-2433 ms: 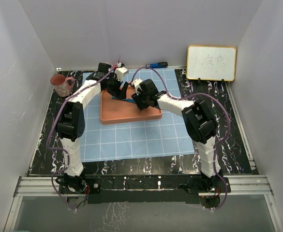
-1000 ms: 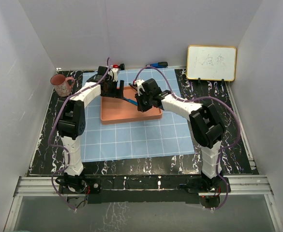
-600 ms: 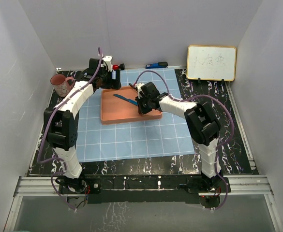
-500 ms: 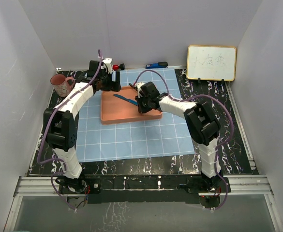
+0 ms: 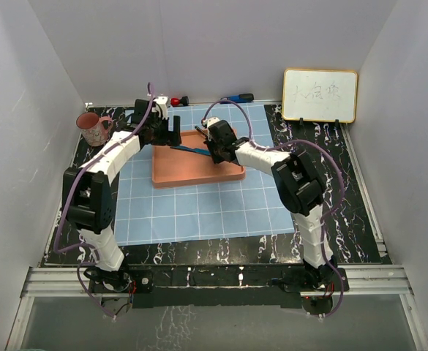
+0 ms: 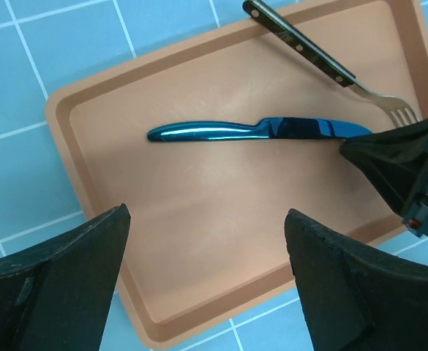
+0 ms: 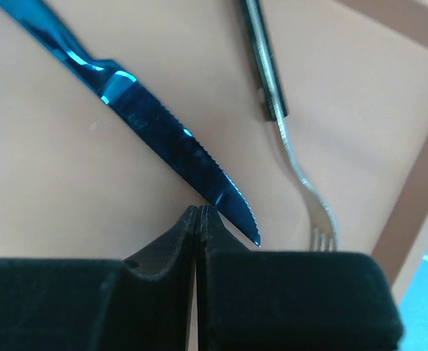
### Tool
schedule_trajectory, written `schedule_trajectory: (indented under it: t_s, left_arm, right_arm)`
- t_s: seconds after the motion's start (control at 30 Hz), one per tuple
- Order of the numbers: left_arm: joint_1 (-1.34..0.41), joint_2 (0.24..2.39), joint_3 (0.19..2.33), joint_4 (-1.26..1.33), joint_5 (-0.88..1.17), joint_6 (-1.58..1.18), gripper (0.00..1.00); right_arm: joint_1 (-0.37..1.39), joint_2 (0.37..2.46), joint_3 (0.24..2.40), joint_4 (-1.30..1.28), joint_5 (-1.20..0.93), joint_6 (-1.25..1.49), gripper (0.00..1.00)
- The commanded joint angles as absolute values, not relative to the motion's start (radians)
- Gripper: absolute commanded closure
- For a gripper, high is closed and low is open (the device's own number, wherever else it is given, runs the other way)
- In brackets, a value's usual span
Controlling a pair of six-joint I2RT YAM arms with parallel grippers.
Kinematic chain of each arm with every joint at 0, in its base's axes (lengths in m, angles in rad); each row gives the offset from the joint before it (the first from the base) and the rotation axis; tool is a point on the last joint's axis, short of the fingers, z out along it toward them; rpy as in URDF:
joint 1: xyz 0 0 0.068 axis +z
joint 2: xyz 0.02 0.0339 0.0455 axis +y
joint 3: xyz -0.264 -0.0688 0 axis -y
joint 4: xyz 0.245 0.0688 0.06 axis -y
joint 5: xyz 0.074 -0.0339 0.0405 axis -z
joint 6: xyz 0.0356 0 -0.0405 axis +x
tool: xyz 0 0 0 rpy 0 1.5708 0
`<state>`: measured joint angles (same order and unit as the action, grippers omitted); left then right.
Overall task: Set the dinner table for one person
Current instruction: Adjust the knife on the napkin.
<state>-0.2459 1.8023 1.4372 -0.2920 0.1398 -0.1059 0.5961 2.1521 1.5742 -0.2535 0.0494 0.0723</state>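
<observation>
An orange tray (image 5: 192, 170) lies on the light-blue gridded cloth (image 5: 206, 208) on the black marble dinner table (image 5: 71, 212). In the tray lie a shiny blue knife (image 6: 257, 130) (image 7: 162, 131) and a dark-handled fork (image 6: 323, 62) (image 7: 287, 146). My left gripper (image 5: 167, 134) (image 6: 206, 216) is open and empty above the tray's back left part. My right gripper (image 5: 214, 148) (image 7: 199, 212) is shut, its tip down on the tray floor against the knife's serrated blade near its point. It holds nothing that I can see.
A pink cup (image 5: 91, 129) stands at the table's far left. A small whiteboard (image 5: 320, 95) leans at the back right. A blue marker (image 5: 235, 97) and a red-and-black object (image 5: 177, 100) lie along the cloth's back edge.
My left arm swung out to the left and its gripper now hangs open over the tray's back left. My right gripper has shifted slightly back along the knife and closed.
</observation>
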Motion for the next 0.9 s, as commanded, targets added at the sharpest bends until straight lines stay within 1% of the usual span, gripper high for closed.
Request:
schedule_trajectory:
  t_s: [0.0, 0.3, 0.6, 0.73, 0.87]
  left_arm:
    - [-0.250, 1.732, 1.416, -0.276, 0.153, -0.118, 0.14]
    - [-0.249, 1.726, 1.362, -0.266, 0.192, -0.126, 0.14]
    - [-0.249, 1.729, 1.333, -0.250, 0.187, -0.121, 0.14]
    - [-0.249, 1.748, 1.335, -0.243, 0.194, -0.126, 0.14]
    - [-0.250, 1.775, 1.344, -0.249, 0.188, -0.134, 0.14]
  right_arm:
    - [0.596, 2.231, 1.626, -0.292, 0.195, 0.038, 1.00]
    - [0.594, 2.349, 1.737, -0.196, 0.235, 0.033, 1.00]
    - [0.591, 2.417, 1.819, -0.112, 0.183, 0.017, 1.00]
    - [0.590, 2.436, 1.836, -0.079, 0.133, 0.018, 1.00]
    - [0.587, 2.442, 1.823, -0.020, 0.015, 0.039, 1.00]
